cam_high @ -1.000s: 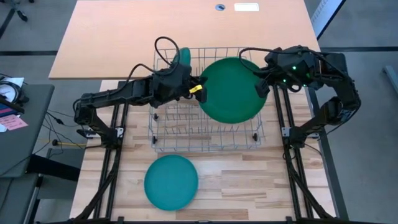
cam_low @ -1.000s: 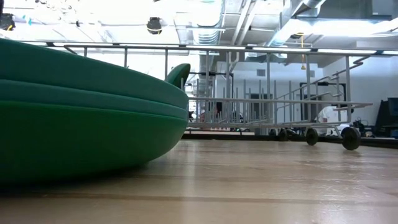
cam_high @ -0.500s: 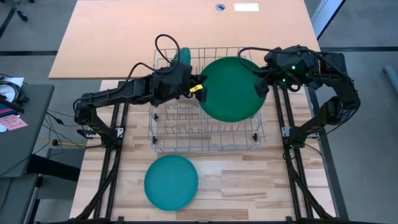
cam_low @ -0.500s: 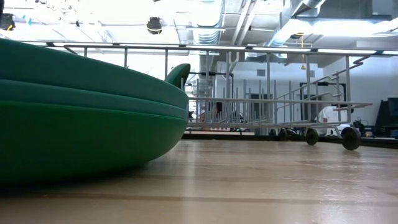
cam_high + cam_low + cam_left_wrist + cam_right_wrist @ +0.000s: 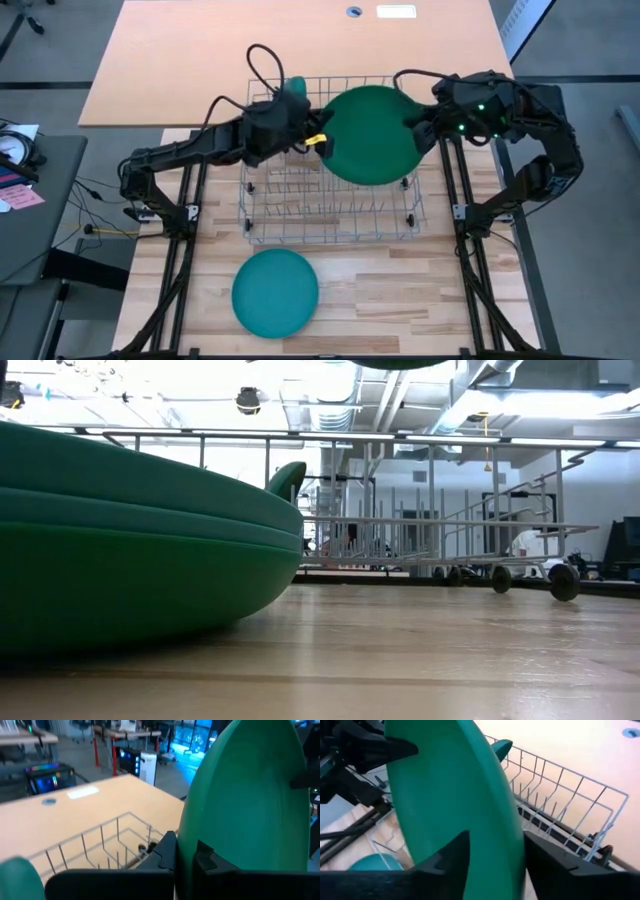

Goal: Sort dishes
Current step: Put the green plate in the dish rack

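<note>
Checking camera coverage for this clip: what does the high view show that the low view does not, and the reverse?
Only the high view shows both arms: the left gripper shut on the big green plate's edge above the wire rack, the right gripper at its opposite edge with fingers apart. Only the low view shows the room behind, with ceiling lights and ducts. Both share the teal plate on the table, the rack, and a small dish standing in it.
</note>
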You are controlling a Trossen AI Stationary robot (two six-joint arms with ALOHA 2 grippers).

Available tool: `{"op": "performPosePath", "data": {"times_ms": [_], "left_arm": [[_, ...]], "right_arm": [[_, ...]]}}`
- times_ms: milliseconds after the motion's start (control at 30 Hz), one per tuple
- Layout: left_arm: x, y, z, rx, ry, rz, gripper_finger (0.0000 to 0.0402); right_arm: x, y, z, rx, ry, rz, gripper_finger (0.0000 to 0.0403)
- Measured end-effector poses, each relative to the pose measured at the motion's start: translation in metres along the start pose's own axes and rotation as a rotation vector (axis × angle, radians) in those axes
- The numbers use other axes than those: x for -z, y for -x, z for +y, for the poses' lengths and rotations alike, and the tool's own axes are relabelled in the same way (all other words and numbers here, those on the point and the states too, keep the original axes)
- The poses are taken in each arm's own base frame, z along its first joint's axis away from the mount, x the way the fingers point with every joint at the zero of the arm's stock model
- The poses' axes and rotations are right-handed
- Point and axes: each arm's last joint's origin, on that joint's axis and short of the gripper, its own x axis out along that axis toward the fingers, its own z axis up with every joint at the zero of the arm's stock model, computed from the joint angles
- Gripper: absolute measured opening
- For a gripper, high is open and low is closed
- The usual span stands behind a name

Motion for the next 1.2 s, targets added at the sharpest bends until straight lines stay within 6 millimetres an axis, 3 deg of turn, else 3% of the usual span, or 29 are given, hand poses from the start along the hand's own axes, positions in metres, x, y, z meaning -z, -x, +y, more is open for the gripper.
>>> {"op": "performPosePath", "data": {"times_ms": [233, 467, 700, 1000, 1200], "left_arm": [[-0.019, 0.01, 0.009, -0.022, -0.058, -0.099, 0.0], [-0.034, 0.019, 0.016, -0.033, -0.157, -0.18, 0.0], [-0.041, 0.02, 0.016, -0.038, -0.206, -0.245, 0.0], [-0.041, 0.02, 0.018, -0.096, -0.263, -0.239, 0.0001], [-0.039, 0.02, 0.016, -0.043, -0.223, -0.221, 0.0052]], "right_arm": [[-0.01, 0.013, -0.009, -0.021, -0.007, -0.1, 0.0225], [-0.021, 0.027, -0.01, -0.036, 0.295, -0.257, 0.0211], [-0.035, 0.022, -0.002, 0.036, 0.478, -0.381, 0.0146], [-0.038, 0.011, -0.001, 0.109, 0.517, -0.366, 0.0056], [-0.043, 0.001, -0.004, 0.19, 0.523, -0.354, 0.001]]}}
